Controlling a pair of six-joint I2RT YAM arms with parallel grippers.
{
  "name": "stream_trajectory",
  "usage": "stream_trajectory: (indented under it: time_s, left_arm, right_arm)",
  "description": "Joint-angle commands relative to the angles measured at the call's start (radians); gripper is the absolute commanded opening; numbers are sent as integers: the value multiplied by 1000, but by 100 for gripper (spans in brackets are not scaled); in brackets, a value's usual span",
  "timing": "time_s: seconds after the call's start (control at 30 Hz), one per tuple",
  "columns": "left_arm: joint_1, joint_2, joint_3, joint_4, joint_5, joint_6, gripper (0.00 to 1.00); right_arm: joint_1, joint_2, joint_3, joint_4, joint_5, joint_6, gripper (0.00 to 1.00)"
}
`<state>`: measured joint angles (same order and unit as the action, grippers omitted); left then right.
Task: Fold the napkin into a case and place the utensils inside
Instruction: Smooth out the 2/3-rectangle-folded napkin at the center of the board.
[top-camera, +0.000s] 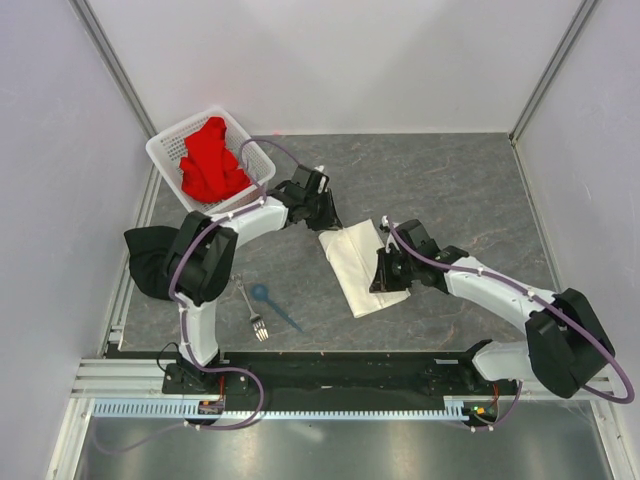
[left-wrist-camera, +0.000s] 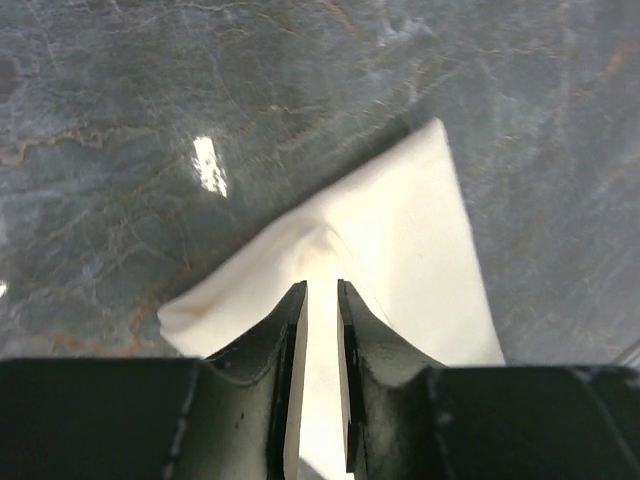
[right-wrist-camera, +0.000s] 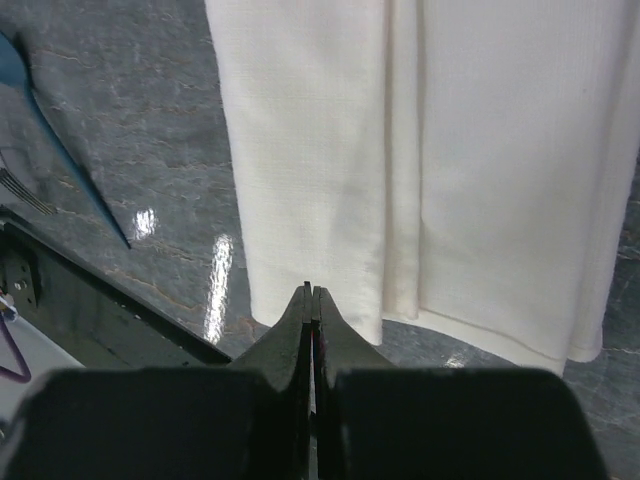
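Note:
The cream-white napkin (top-camera: 360, 265) lies in the middle of the table as a folded, layered strip. My left gripper (top-camera: 325, 207) is at its far left corner. In the left wrist view the gripper (left-wrist-camera: 321, 288) has its jaws nearly together with a puckered ridge of the napkin (left-wrist-camera: 400, 240) just beyond their tips. My right gripper (top-camera: 386, 270) is over the strip's right edge. In the right wrist view it (right-wrist-camera: 312, 290) is shut, its tips at the edge of the flat napkin (right-wrist-camera: 400, 150). The silver fork (top-camera: 252, 312) and blue spoon (top-camera: 272, 303) lie left of the napkin.
A white perforated basket (top-camera: 163, 150) with a red cloth (top-camera: 212, 160) stands at the back left. A black cloth (top-camera: 150, 260) lies at the left edge by the left arm. The spoon (right-wrist-camera: 60, 150) and the fork tines (right-wrist-camera: 20, 185) show at the left of the right wrist view.

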<state>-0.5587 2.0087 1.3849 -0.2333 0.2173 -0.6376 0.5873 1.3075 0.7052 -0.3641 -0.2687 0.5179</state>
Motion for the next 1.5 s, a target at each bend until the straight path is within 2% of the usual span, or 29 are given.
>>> stream_trajectory:
  time_s: [0.0,0.17,0.5,0.73,0.9,1.07,1.23,1.47]
  left_arm:
    - [-12,-139,-67,-8,-6,21,21]
    - [-9,-143,-161,75,20,0,11]
    - [-6,-39,-202,146,4,-22,7]
    - [5,-7,-208,146,4,-19,6]
    - [11,-13,-202,143,8,-7,6]
    - [14,-7,-198,140,16,-5,6]
    - [14,-4,-199,140,17,-7,6]
    - [16,2,-192,140,22,-13,5]
  right_arm:
    - [3,1,43,28,-56,8,0]
    - [5,71,56,157,-164,36,0]
    - [2,341,209,304,-264,45,0]
    - [2,473,122,435,-307,67,0]
    - [2,441,94,439,-299,67,0]
    - [0,323,77,384,-305,73,0]
    - [3,222,-35,395,-311,102,0]
    - [6,266,-154,524,-345,156,0]
